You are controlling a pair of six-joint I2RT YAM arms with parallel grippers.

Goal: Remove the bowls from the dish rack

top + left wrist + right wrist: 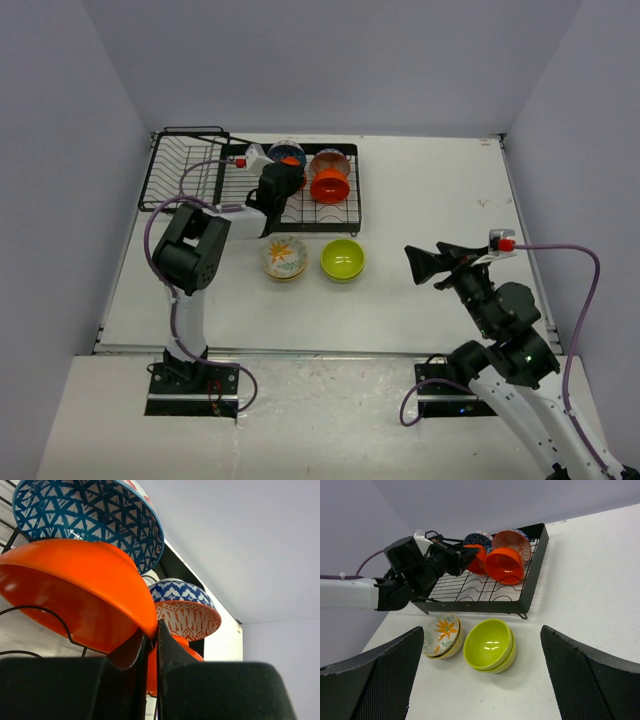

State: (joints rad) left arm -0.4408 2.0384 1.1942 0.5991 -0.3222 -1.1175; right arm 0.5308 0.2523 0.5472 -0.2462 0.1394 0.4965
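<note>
Far left on the bench (430, 180): dish rack (180, 165), black wire, with four bowls at its right end.

Left fingers (175, 660) are clenched on the rim of an orange bowl (75, 590), which stands on edge in the rack. A blue-patterned bowl (90, 515) leans close behind it. Further right sit a bowl that is blue outside and orange-patterned inside (185, 610), and a second orange bowl (330, 185).

On the bench, just near of the rack: cream floral stack (284, 257), lime green stack (343, 259) beside it. Cannot tell if they touch.

Right fingers (375, 675) are spread wide, grasping nothing, well right of the green stack.

Step in hand, by my reading: pulling the gripped orange bowl out. The next move calls for a lift clear of the wire dividers without dragging the blue neighbour, then a set-down by the stacks.

Bench top is white and matt. Plain pale walls close three sides.
</note>
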